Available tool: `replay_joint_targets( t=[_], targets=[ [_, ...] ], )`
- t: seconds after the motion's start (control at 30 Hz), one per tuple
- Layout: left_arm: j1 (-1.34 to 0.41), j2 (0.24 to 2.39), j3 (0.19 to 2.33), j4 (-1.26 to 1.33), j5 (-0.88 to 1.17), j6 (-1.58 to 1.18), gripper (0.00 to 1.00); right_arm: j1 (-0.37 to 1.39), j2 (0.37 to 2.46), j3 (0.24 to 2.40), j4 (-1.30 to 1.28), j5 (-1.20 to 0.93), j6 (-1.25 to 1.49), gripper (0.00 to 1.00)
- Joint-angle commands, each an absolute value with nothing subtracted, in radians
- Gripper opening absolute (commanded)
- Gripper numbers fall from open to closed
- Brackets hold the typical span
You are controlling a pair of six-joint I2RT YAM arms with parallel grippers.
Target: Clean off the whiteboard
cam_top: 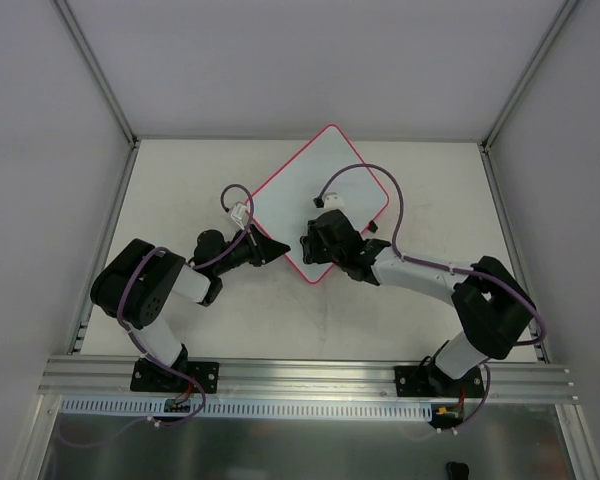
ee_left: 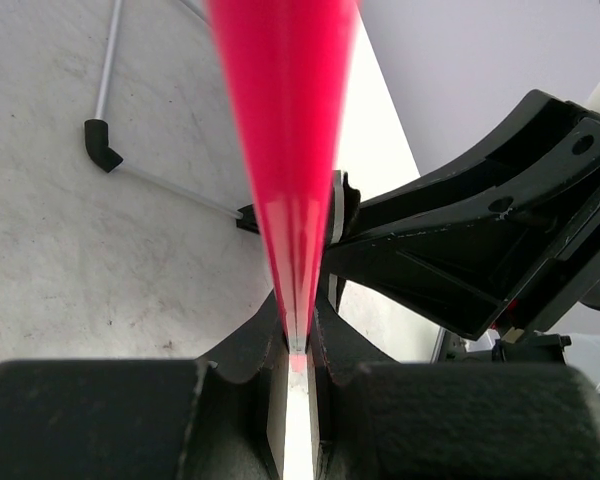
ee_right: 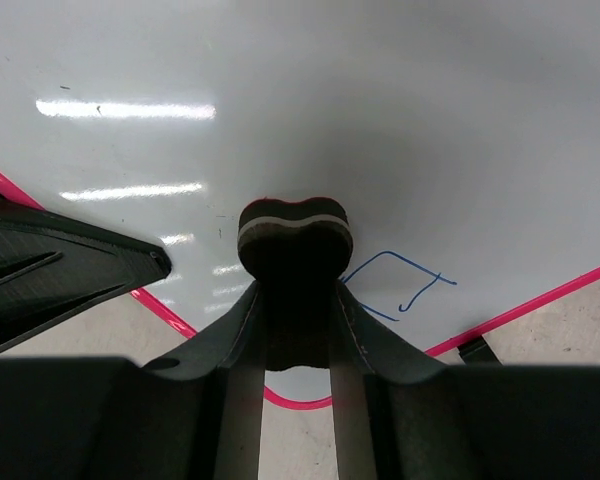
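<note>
The left gripper is closing tightly on the pink-red frame of the whiteboard, and the frame's edge is running straight out from between its fingers. The right gripper, just to its right, is pinching a small black eraser firmly between its fingers and holding it at the white face; whether it is touching is unclear. Just right of the eraser a blue pen mark is showing near the frame, and a black clip is sitting on the edge below it. The board is resting corner-on, ahead of both grippers, on a pale speckled table. Grey walls are closing in the far side, and an aluminium rail is running along the near edge at the arm bases.
</note>
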State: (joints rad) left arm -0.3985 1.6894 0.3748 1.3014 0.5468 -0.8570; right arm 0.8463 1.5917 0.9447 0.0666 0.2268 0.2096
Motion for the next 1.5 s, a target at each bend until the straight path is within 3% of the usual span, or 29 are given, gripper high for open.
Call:
replay_joint_targets(
  t=[0.0, 0.6, 1.0, 1.47],
  targets=[
    [-0.414, 1.689, 0.368, 1.681, 0.609, -0.868, 0.00, 0.801, 1.611, 0.884, 0.107, 0.304, 0.256, 0.00],
    [-0.414, 1.684, 0.368, 1.681, 0.609, -0.867, 0.00, 0.650, 1.658, 0.825, 0.005, 0.273, 0.354, 0.00],
    [-0.416, 1.680, 0.364, 1.681, 0.609, -0.865, 0.00, 0.585, 1.646, 0.739, -0.051, 0.385, 0.449, 0.00],
    [-0.417, 1.681, 0.365, 1.681, 0.609, -0.865, 0.00, 0.518, 1.620, 0.796, -0.058, 0.420, 0.393, 0.00]
  ],
)
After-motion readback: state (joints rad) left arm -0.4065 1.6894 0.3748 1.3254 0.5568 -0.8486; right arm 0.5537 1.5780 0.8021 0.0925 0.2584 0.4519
